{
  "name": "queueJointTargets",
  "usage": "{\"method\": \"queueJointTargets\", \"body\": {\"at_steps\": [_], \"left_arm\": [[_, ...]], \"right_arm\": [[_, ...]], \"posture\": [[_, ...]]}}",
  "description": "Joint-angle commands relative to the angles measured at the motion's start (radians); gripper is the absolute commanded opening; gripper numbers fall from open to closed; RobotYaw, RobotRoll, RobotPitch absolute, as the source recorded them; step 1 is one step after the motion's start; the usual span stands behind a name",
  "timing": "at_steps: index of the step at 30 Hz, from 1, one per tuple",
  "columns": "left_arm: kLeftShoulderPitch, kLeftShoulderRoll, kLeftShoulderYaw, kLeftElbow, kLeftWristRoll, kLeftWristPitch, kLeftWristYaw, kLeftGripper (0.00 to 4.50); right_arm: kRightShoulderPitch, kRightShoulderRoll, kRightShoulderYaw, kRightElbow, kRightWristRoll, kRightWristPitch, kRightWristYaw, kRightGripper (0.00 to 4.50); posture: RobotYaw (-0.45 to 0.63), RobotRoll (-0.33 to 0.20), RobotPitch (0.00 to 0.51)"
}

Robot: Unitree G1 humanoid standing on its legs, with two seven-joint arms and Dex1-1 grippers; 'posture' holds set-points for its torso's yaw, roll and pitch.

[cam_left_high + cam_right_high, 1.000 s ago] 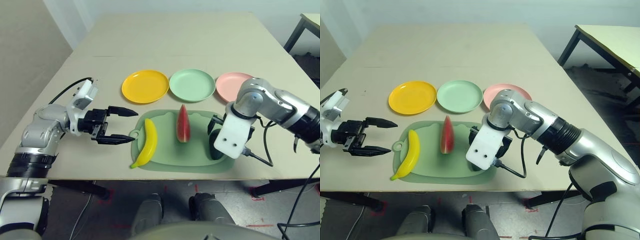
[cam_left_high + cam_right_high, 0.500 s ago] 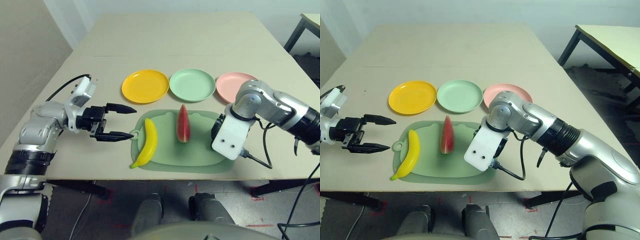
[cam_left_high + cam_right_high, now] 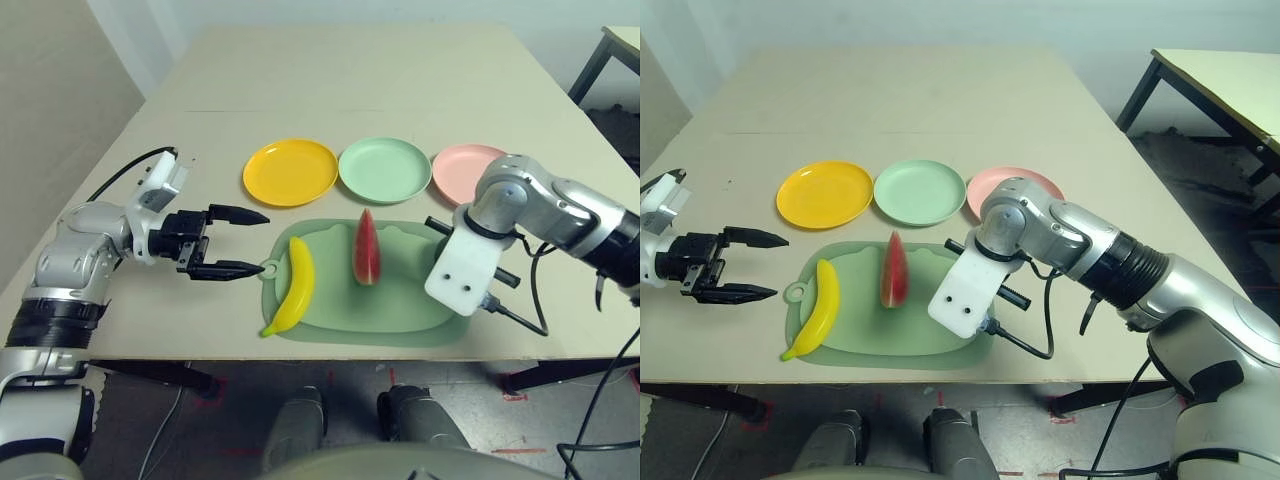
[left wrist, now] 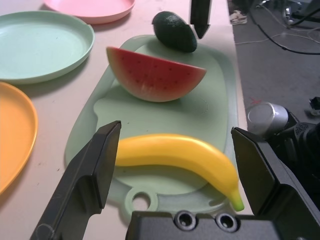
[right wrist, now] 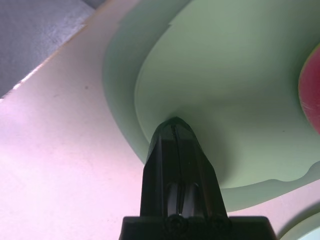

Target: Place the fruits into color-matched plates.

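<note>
Left gripper [image 3: 268,244]: spread wide beside the mat's [image 3: 330,315] ring-handle end, nothing gripped. Left wrist view lines the banana [image 4: 175,152] up between its two fingers, but eye views put the banana on the mat, just off the fingertips. Right gripper [image 5: 176,120]: fingers pressed together, nothing seen between them, above the mat's other end.

Banana, watermelon [image 3: 367,250] and avocado [image 4: 174,32] all on the mat, none on a plate. Watermelon sits mid-mat between the other two. Eye views give its narrow, upright red shape; left wrist view gives the broad seeded side and pale rind, right wrist view a piece of red edge.

Avocado: left wrist view shows it at the mat's far end past the watermelon, a black fingertip right by it; can't tell if they touch. In the eye views the right wrist's white housing [image 3: 464,272] hides that part of the mat.

Eye views have the plates in a row beyond the mat: yellow [image 3: 290,173], mint [image 3: 385,170], pink [image 3: 465,172], the pink partly behind the right arm [image 3: 1120,270]. Right eye view shows more of the second table [image 3: 1230,85] than left eye view.
</note>
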Motion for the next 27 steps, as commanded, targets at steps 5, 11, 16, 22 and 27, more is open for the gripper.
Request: {"method": "queueJointTargets", "body": {"at_steps": [5, 11, 16, 22, 27], "left_arm": [[-0.016, 0.001, -0.008, 0.041, 0.021, -0.029, -0.004, 4.50], [-0.018, 0.001, -0.009, 0.051, 0.019, -0.034, -0.004, 4.50], [-0.013, 0.000, -0.021, 0.041, 0.008, -0.033, -0.004, 4.50], [-0.022, -0.007, -0.036, 0.042, 0.005, -0.032, -0.004, 4.50], [-0.019, -0.004, -0.043, 0.035, 0.000, -0.035, -0.004, 4.50]], "right_arm": [[-0.090, -0.064, 0.043, -0.132, 0.142, 0.084, 0.002, 0.03], [-0.164, -0.116, 0.035, -0.122, 0.170, 0.079, 0.002, 0.03], [-0.184, -0.116, 0.026, -0.016, 0.124, 0.009, 0.002, 1.33], [-0.166, -0.024, -0.022, 0.194, -0.002, -0.146, 0.002, 3.40], [-0.138, -0.020, -0.017, 0.206, -0.014, -0.176, 0.002, 4.47]], "posture": [[0.01, 0.000, 0.095], [0.00, 0.000, 0.089], [0.00, 0.000, 0.089], [-0.01, 0.000, 0.088], [0.00, 0.000, 0.091]]}}
